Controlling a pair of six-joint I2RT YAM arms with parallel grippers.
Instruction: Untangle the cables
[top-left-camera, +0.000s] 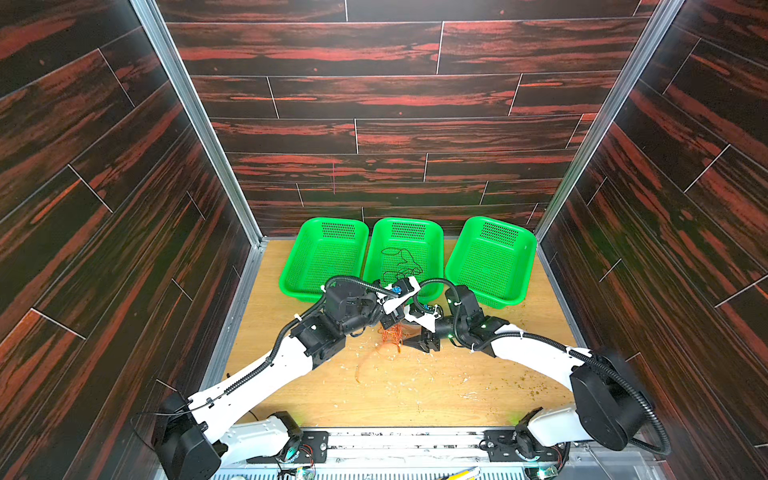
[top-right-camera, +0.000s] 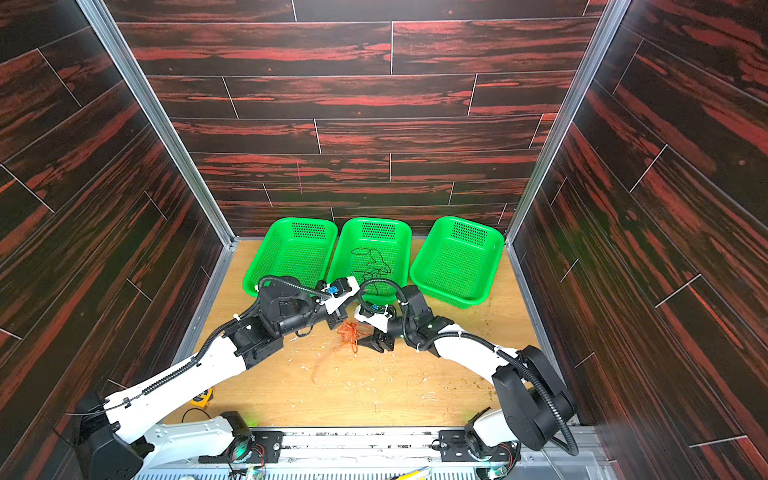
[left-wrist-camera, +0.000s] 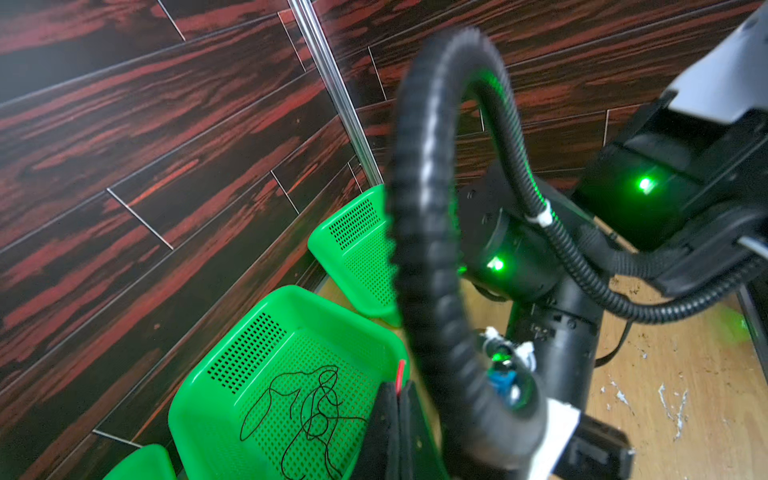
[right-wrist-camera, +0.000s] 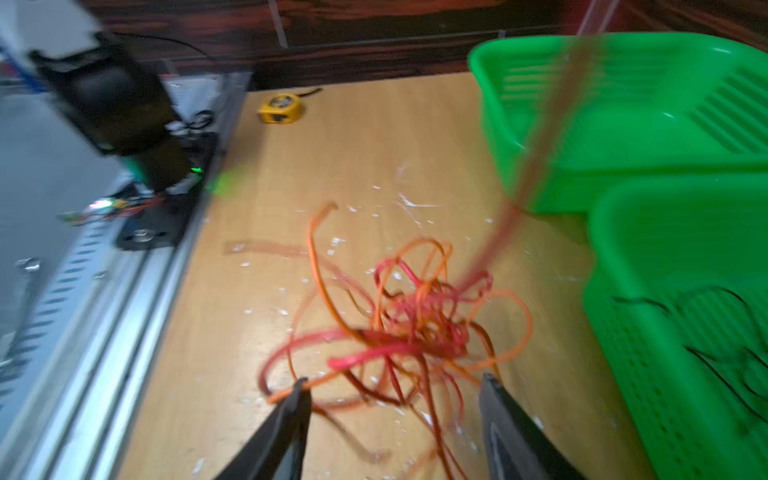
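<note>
Tabletop (top-left-camera: 415, 395): light wood, flecked with white scraps.
Tape measure (right-wrist-camera: 279, 109): yellow, at 8 o'clock by the near edge.
Red cable (right-wrist-camera: 374, 353) and orange cable (right-wrist-camera: 316, 266): knotted together above mid-table; one red strand rises out of the knot.
Right gripper (right-wrist-camera: 392, 380): at 3 o'clock of the knot, jaws spread wide around its edge.
Left gripper (left-wrist-camera: 399, 388): at 12 o'clock of the knot, clamped on a red strand.
Black cable (top-left-camera: 401, 262): loose loops inside the middle basket (top-left-camera: 434, 245), at 12 o'clock.
Walls (top-left-camera: 374, 104): dark red-streaked planks.

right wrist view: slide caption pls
Right gripper, jaws open, at the tangled red cable and orange cable hanging above the table; black cable lies in a green basket.
</note>
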